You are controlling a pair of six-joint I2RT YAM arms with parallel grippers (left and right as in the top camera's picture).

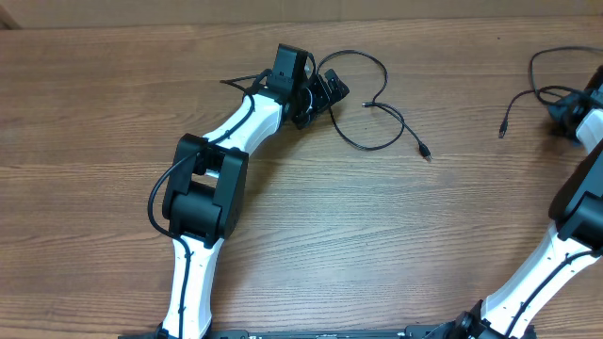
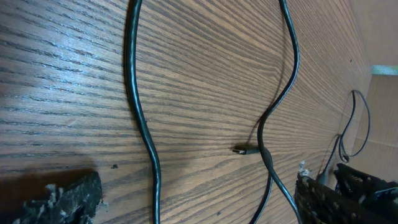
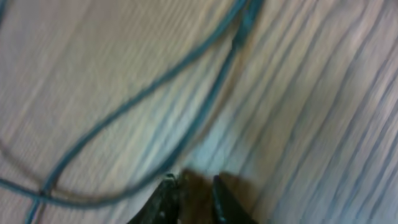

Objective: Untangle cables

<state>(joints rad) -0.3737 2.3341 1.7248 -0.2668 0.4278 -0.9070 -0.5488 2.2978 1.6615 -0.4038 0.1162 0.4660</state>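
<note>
One thin black cable point(image 1: 372, 148) lies in a loose loop on the wooden table, its plug end point(image 1: 426, 155) to the right. My left gripper point(image 1: 320, 102) is over the loop's left end. In the left wrist view it point(image 2: 199, 205) is wide open, with two cable strands point(image 2: 134, 93) point(image 2: 292, 74) and a small plug point(image 2: 244, 150) on the wood between the fingers. A second cable point(image 1: 531, 71) lies at the far right, tip point(image 1: 501, 132) pointing down. My right gripper point(image 1: 558, 113) is beside it. In the blurred right wrist view it point(image 3: 196, 193) shows a narrow empty gap, with cable point(image 3: 143, 93) just left of it.
The wooden table point(image 1: 283, 207) fills the view. The white left arm point(image 1: 203, 188) crosses the lower left and the right arm point(image 1: 565, 245) the lower right. The two cables lie apart, with bare wood between them.
</note>
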